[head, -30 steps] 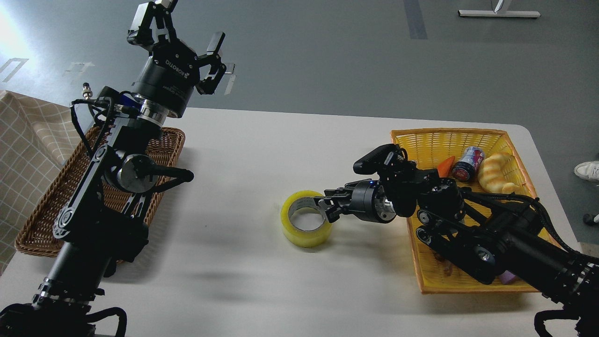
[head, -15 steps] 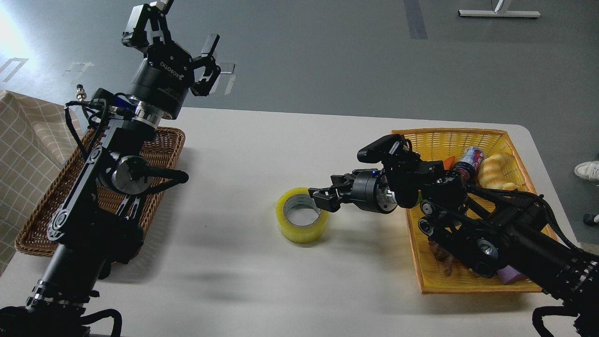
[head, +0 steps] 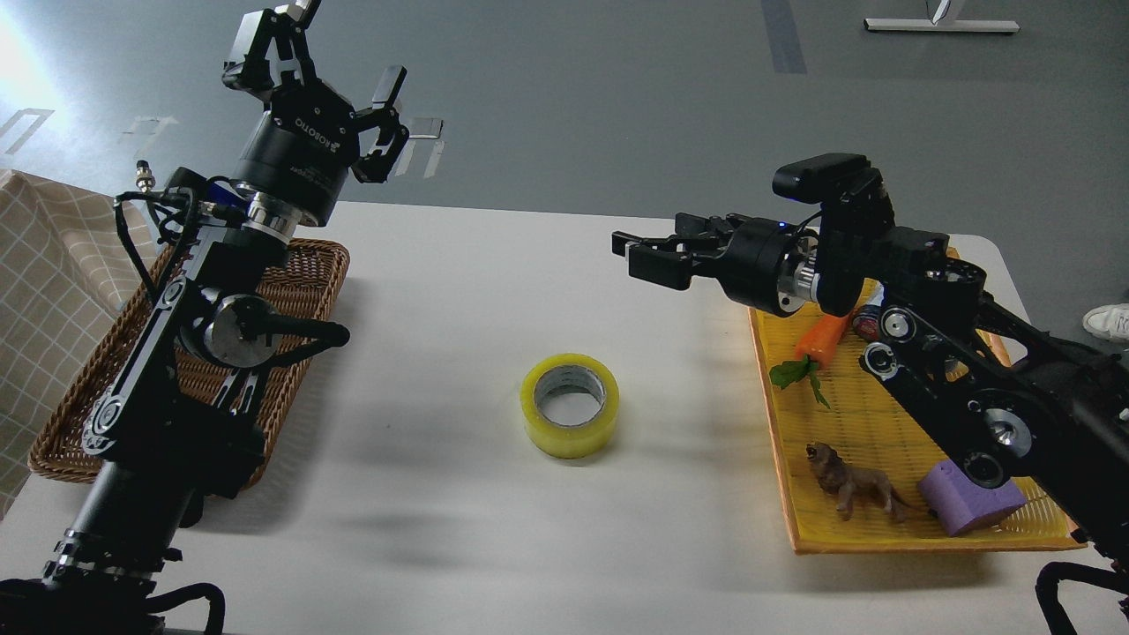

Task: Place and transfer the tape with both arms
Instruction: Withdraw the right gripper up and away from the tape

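1. The tape [head: 570, 405] lies flat on the table [head: 494, 291], near the middle, its core hole facing up, so its axis stands upright. Nothing touches it.
2. The right gripper [head: 637, 252] hangs above the table, beyond the tape and to its right, well apart from it. Its fingers point left, roughly level, and the jaws stand apart with nothing between them.
3. The left gripper [head: 313, 66] is raised high over the far left edge, above the brown basket [head: 304, 265], fingers spread wide and empty, pointing up and away.
4. From either set of jaws the tape lies below and toward the robot; the right gripper looks the nearer of the two.
5. My judgement: with the roll flat, a grasp would need the fingers to come down from above and straddle the wall, one inside the core and one outside.
6. The yellow basket [head: 798, 516] sits to the right of the tape.
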Available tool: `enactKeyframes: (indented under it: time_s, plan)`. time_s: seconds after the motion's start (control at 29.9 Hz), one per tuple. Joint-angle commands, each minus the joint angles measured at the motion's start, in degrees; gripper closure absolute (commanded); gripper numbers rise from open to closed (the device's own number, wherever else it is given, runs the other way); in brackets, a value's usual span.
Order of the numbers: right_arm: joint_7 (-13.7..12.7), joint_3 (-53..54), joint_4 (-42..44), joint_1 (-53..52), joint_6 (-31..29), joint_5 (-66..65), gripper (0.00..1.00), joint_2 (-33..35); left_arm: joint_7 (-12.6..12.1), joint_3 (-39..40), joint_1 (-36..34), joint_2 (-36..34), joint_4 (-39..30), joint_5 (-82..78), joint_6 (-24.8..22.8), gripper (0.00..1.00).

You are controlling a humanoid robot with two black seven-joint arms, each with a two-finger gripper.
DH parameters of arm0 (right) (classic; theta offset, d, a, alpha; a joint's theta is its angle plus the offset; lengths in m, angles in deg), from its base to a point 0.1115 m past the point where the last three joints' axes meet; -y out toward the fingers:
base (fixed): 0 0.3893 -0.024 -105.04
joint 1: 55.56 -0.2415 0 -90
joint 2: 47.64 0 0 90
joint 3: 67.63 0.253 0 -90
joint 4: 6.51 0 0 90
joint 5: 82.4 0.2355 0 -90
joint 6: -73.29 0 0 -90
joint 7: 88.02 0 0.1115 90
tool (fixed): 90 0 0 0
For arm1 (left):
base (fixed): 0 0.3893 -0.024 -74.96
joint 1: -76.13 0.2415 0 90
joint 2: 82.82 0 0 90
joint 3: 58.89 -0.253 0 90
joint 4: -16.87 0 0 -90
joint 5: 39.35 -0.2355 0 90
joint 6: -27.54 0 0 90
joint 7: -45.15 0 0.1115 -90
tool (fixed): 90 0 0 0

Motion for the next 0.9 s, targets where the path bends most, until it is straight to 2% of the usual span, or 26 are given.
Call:
enactKeyframes:
  time_s: [0.0,0.17,0.3,0.47,0.57,0.64,0.7,0.87]
  plan:
    - [-0.01,4.42,-1.59,2.15,0.0,0.32,0.0,0.15,-0.15,-0.14,-0.21,0.09,0.02,0.0,0.18,0.01]
    - [-0.01,9.44,-3.0,4.35,0.0,0.76,0.0,1.03,-0.33,-0.67,-0.21,-0.08,0.02,-0.35,0.18,0.01]
    - [-0.1,14.7,-7.21,6.72,0.0,10.48,0.0,1.03,-0.06,-0.84,0.32,0.09,0.64,-1.05,0.53,0.01]
    - [-0.01,18.4,-8.54,6.81,0.0,18.59,0.0,1.38,0.02,-0.84,-0.03,0.09,0.72,-2.2,0.53,0.01]
    - [0.08,21.22,-8.98,6.9,0.0,19.3,0.0,1.64,0.46,-0.32,0.06,1.23,-0.33,-1.59,-0.61,0.01]
    - [0.17,23.68,-9.68,7.78,0.0,23.15,0.0,1.64,1.08,0.03,0.32,1.76,-2.08,-1.32,-3.06,0.01]
    - [0.17,26.4,-9.42,9.7,0.0,35.49,0.0,1.64,1.34,0.12,0.41,2.11,-2.53,-1.23,-4.47,0.01]
    - [0.08,27.37,-8.89,11.12,0.0,53.02,0.0,3.39,1.34,0.21,0.41,3.17,-2.7,-1.23,-4.91,0.01]
